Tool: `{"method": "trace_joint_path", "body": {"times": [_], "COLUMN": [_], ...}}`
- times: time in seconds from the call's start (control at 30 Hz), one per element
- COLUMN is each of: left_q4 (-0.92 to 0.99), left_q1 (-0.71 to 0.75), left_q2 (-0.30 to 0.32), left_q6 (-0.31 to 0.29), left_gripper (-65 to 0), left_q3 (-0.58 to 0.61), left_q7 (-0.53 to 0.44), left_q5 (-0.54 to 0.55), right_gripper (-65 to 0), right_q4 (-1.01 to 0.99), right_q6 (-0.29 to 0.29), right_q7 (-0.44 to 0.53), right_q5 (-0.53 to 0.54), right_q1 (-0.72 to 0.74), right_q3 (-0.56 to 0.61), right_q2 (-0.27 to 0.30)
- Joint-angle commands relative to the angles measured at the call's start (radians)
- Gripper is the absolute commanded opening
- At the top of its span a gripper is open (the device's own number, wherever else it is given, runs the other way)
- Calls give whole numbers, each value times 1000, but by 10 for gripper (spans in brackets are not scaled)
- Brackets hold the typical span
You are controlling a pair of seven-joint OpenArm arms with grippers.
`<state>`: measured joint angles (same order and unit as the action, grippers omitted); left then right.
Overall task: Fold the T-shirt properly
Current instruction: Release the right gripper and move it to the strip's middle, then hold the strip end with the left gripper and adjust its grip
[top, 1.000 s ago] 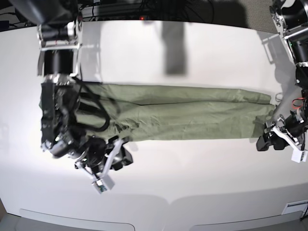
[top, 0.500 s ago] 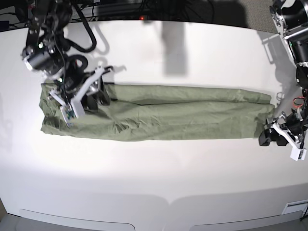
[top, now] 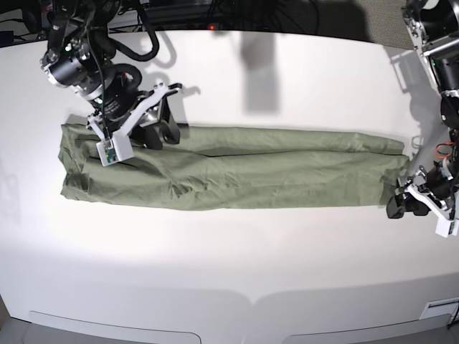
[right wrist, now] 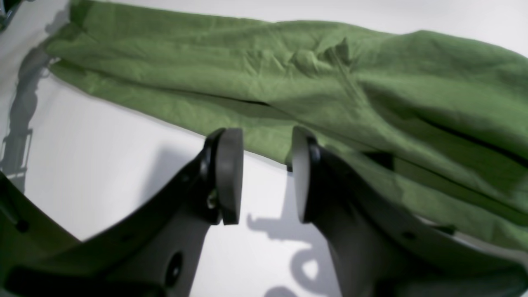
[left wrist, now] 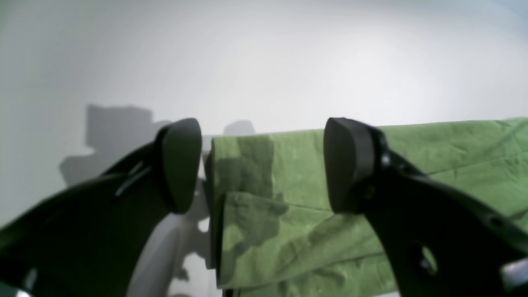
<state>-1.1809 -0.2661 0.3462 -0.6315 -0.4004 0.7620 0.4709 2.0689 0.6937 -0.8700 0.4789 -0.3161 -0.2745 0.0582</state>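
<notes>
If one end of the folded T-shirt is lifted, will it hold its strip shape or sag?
Probably sag: the T-shirt looks soft and creased, lying flat in loose layers. The layers may slide apart, since nothing pins them and one edge already gapes. It likely drags rather than slides on the table.

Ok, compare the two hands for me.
The left hand is spread wide at the shirt's end; the right hand is only partly open at the shirt's long edge. Left sits low by the table; right hovers above the cloth. Both are empty.

Base overhead; wrists close, low.
</notes>
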Motion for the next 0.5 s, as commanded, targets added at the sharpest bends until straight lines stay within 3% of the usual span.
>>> {"method": "trace_joint_path", "body": {"times": [0.0,0.2,0.47], "left_q4": [-19,-19,-19], "left_q1": [-19,-17,-16], "left_q2": [18,18,21], "left_q6": [-5,-8,-8], "left_gripper": [-199,-199,-199], "left_q3": [-5,-5,-4], "left_q7": [-29,-30,-26], "left_q5": [19,-17,-169], "right_gripper": [-444,-444,-444], "right_q4": [20,20,20], "right_q6": [4,4,4], "right_q7": [17,16,13], "right_q5": [27,27,27], "right_q1": [6,6,6], "right_q3": [-1,-1,-1], "right_q2": [0,0,0]}}
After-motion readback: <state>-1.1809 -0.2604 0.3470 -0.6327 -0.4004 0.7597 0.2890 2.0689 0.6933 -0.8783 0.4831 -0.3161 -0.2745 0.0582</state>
